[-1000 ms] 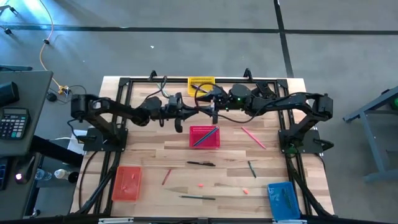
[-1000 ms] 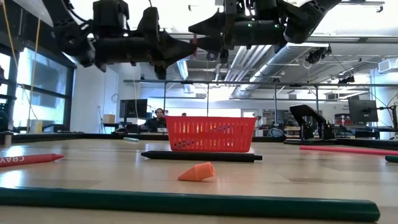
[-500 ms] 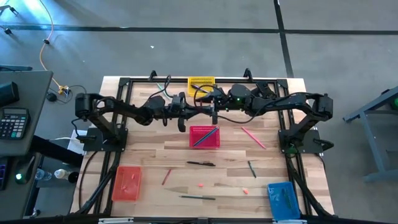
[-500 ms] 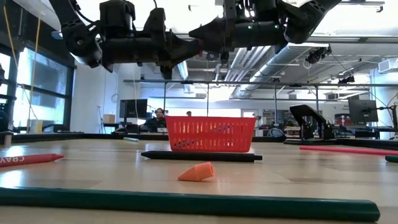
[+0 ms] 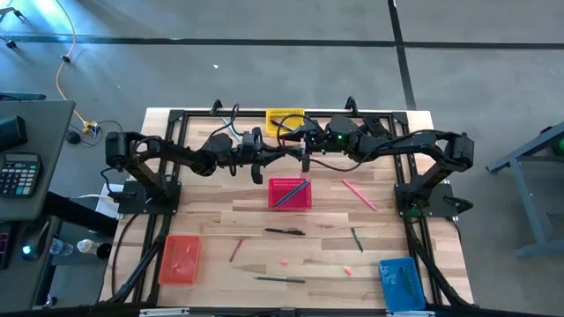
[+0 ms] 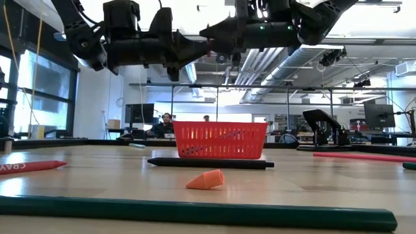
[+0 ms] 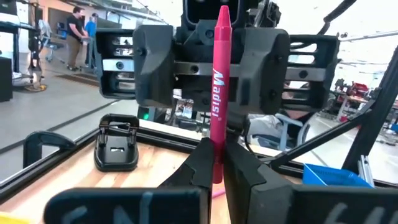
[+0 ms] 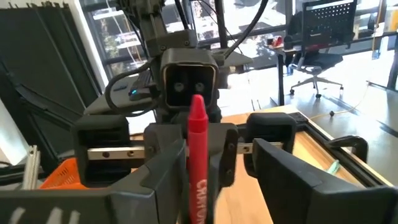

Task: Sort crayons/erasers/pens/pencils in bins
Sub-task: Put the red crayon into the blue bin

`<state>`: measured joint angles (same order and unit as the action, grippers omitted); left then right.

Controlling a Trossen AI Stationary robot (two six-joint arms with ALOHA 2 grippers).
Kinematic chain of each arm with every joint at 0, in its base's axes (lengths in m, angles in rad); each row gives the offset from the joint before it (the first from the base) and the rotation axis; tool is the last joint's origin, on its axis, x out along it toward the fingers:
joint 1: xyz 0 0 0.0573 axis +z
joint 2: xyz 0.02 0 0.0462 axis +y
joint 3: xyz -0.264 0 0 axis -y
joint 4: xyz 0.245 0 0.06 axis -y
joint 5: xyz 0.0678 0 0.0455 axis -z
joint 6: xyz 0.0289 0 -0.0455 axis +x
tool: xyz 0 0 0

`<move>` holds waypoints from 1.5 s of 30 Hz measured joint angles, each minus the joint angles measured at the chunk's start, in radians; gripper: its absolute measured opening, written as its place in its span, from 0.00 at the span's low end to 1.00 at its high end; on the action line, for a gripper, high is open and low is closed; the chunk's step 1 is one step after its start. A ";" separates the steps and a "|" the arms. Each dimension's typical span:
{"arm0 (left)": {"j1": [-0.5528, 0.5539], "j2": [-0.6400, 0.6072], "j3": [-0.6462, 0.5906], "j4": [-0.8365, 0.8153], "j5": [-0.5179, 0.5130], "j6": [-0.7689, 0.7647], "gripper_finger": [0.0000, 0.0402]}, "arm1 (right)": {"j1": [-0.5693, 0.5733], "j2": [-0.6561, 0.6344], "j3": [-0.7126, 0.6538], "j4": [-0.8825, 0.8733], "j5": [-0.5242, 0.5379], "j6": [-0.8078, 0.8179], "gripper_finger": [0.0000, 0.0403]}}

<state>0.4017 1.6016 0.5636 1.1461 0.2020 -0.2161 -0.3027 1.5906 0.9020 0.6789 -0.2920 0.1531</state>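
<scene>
Handover: your left hand (image 7: 214, 171) pinches the stubby red wax crayon (image 7: 219, 93) upright so your wide right hand (image 8: 208, 165) can take it.

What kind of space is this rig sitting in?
Likely an open-plan robotics lab or workshop: exposed ceiling ducts, workbenches with monitors behind the wooden table, an office chair, and people walking in the background.

overhead, table-level, two facing wrist cameras
</scene>
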 joint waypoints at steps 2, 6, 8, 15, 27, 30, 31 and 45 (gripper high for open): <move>0.005 0.000 0.000 0.001 0.000 0.000 0.01 | 0.000 0.000 0.000 0.005 -0.005 0.003 0.42; 0.012 0.000 0.000 0.005 0.000 0.000 0.01 | 0.000 0.000 0.000 0.003 -0.006 0.003 0.35; 0.011 0.000 0.000 0.005 -0.001 0.001 0.01 | 0.000 0.000 0.000 0.003 -0.007 0.003 0.32; 0.011 0.000 -0.001 0.011 -0.001 0.003 0.01 | 0.000 0.000 0.000 0.003 -0.007 0.000 0.23; 0.011 -0.001 -0.001 0.011 0.001 -0.016 0.06 | 0.000 0.000 0.000 -0.010 -0.007 -0.004 0.07; 0.011 -0.001 -0.001 0.011 0.015 -0.020 0.12 | 0.000 0.000 0.000 -0.010 -0.007 -0.005 0.02; 0.011 -0.001 -0.001 0.011 0.022 -0.025 0.14 | 0.000 -0.001 0.000 -0.011 -0.008 -0.004 0.02; 0.017 -0.001 -0.078 0.034 0.035 0.032 0.37 | 0.002 -0.185 0.000 -0.291 0.108 -0.009 0.03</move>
<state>0.4184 1.6005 0.4857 1.1802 0.2367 -0.1841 -0.3003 1.4057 0.9020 0.3878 -0.1841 0.1438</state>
